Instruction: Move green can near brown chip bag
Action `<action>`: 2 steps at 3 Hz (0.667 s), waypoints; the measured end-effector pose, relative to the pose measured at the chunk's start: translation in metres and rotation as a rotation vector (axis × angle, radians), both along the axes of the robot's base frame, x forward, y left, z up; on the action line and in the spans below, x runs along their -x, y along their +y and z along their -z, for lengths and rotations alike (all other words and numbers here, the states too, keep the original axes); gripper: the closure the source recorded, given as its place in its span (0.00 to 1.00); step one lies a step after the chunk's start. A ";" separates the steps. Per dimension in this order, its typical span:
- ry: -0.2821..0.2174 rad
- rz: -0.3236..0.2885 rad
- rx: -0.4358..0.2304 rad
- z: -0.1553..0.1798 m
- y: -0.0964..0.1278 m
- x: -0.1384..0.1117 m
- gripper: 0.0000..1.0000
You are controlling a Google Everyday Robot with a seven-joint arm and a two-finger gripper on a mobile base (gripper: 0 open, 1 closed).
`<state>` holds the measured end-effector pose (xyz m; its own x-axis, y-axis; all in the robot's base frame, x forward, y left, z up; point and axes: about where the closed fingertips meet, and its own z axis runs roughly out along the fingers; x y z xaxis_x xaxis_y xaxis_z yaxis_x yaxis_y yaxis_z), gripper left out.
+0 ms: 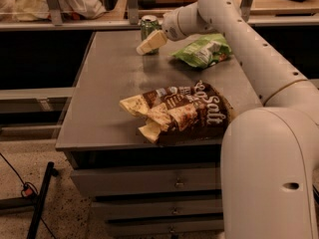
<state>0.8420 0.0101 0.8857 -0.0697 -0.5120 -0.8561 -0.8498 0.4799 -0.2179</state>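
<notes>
The green can [147,25] stands upright at the far edge of the grey table [104,93], with a silver top. My gripper [151,43] is right in front of the can, its cream fingers [148,45] pointing left and down and overlapping the can's lower part. The brown chip bag [189,111] with white "Salt" lettering lies near the table's front edge, well apart from the can.
A green chip bag [203,50] lies at the back right of the table, under my arm [239,39]. Drawers [149,183] sit below the tabletop. A rail and shelf with clutter run behind the table. My white base [271,178] fills the lower right.
</notes>
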 end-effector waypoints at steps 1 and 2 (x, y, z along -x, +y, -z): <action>-0.005 0.029 -0.014 0.002 0.001 -0.008 0.00; -0.009 0.059 -0.025 0.005 0.000 -0.016 0.19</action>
<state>0.8583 0.0103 0.8802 -0.0918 -0.4860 -0.8691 -0.8179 0.5347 -0.2126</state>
